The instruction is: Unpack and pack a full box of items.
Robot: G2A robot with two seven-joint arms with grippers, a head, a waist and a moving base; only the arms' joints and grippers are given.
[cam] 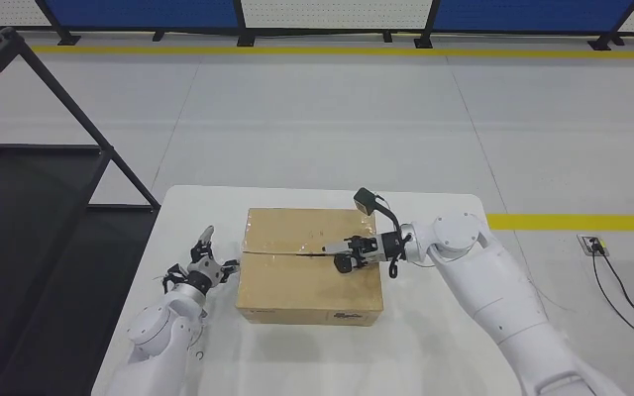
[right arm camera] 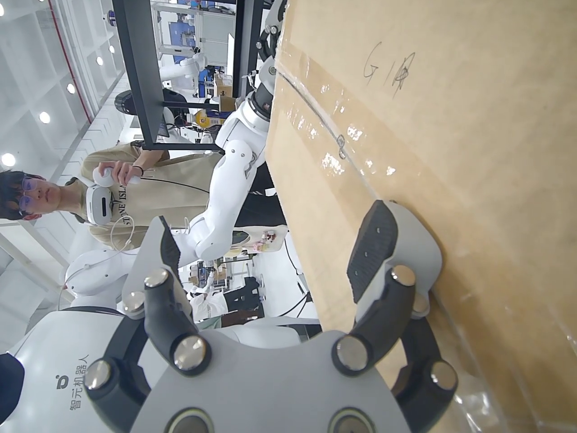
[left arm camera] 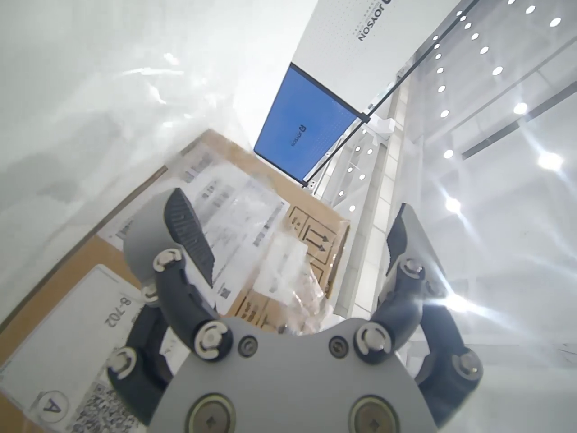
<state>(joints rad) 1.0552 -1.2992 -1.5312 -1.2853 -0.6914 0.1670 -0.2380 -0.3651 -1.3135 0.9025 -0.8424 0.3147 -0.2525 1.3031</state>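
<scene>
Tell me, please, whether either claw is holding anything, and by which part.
Nothing is held: the left claw is open beside the box, the right claw open over its top.

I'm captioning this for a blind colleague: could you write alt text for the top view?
A closed, taped cardboard box sits on a white table. The right hand is open on its top, by the tape seam; the left hand is open beside the box.
</scene>
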